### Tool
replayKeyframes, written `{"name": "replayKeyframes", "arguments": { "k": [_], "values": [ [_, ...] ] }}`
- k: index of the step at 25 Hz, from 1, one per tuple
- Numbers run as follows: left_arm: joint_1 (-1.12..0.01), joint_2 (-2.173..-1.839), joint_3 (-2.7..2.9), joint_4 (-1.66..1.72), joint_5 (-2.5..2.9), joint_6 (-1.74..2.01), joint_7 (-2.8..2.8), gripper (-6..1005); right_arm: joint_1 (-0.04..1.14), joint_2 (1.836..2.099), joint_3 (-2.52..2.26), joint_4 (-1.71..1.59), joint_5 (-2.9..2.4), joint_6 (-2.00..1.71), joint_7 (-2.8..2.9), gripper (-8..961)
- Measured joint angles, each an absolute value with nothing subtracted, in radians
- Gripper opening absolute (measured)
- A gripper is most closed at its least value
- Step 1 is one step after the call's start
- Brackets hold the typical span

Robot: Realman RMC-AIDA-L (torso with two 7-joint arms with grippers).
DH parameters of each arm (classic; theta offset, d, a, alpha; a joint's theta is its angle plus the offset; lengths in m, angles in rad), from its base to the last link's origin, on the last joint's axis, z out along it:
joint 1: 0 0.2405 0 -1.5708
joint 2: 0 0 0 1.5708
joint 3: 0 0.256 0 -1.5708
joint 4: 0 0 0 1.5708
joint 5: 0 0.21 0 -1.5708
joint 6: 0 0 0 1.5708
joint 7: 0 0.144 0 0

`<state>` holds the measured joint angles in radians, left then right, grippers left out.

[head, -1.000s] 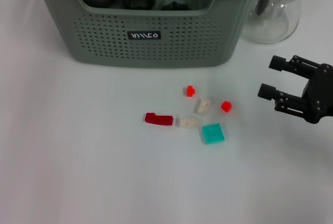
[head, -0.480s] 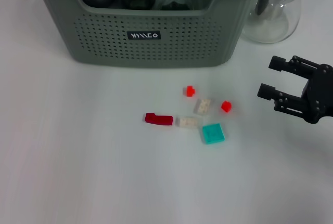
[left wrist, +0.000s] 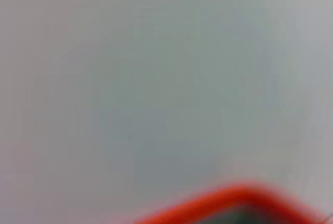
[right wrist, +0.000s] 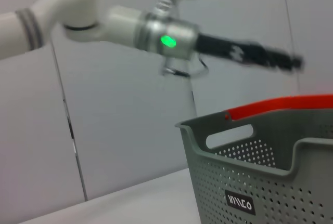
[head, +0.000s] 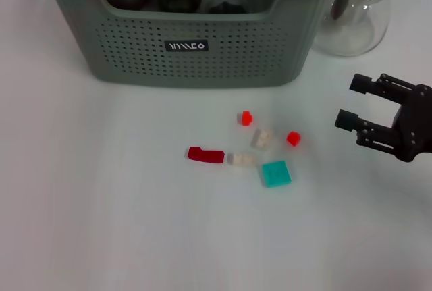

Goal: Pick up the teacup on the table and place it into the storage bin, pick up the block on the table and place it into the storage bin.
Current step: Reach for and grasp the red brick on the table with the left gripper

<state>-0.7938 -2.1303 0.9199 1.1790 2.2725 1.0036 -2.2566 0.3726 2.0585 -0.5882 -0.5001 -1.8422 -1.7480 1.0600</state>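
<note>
Several blocks lie loose on the white table in front of the storage bin (head: 202, 55): a dark red long block (head: 206, 154), two small red blocks (head: 247, 118) (head: 293, 138), two whitish blocks (head: 262, 138) (head: 241, 159) and a teal square block (head: 276, 173). My right gripper (head: 351, 102) hovers open and empty to the right of them. No teacup shows on the table. The bin holds dark rounded items and a clear glass rim (head: 229, 1). In the right wrist view my left gripper (right wrist: 283, 60) reaches out high above the bin (right wrist: 260, 182).
A clear glass carafe (head: 354, 17) with a dark lid stands at the bin's right corner, behind my right gripper. A red handle (right wrist: 281, 107) shows along the bin's rim, and a red edge (left wrist: 234, 200) also fills the bottom of the left wrist view.
A small coloured thing among the bin's contents has shifted a little and shows blue where it showed green. My right gripper and the blocks have stayed put.
</note>
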Motion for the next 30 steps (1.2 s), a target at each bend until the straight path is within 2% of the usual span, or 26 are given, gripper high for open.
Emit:
{"name": "replayKeyframes", "arguments": {
  "k": [4,7,9,14,19,24,30],
  "values": [
    [-0.553,-2.166,0.890,1.427,1.888,1.251,-2.056,657,0.373,2.057,-0.587,-0.500,-1.842,-1.747,1.060,765],
    [-0.434,-2.175,0.792,1.449,1.699,1.524,-1.895,652,0.373,2.057,-0.586,-0.500,-1.842,-1.746,1.060,765],
    [-0.398,-2.175,0.714,1.393,1.651,1.678,-1.807,649,0.373,2.057,-0.586,-0.500,-1.842,-1.745,1.061,765],
    [-0.346,-2.173,0.545,1.129,1.763,1.897,-1.488,640,0.379,2.053,-0.590,-0.500,-1.851,-1.735,1.098,765],
    [-0.311,-2.178,0.531,0.897,1.973,1.851,-1.186,632,0.384,2.048,-0.589,-0.502,-1.858,-1.731,1.114,765],
    [-0.372,-2.171,0.544,0.650,2.132,1.641,-1.032,623,0.386,2.047,-0.591,-0.510,-1.858,-1.729,1.136,764],
    [-0.434,-2.170,0.564,0.522,2.153,1.492,-0.926,613,0.386,2.046,-0.593,-0.508,-1.858,-1.727,1.137,764]
  ]
}}
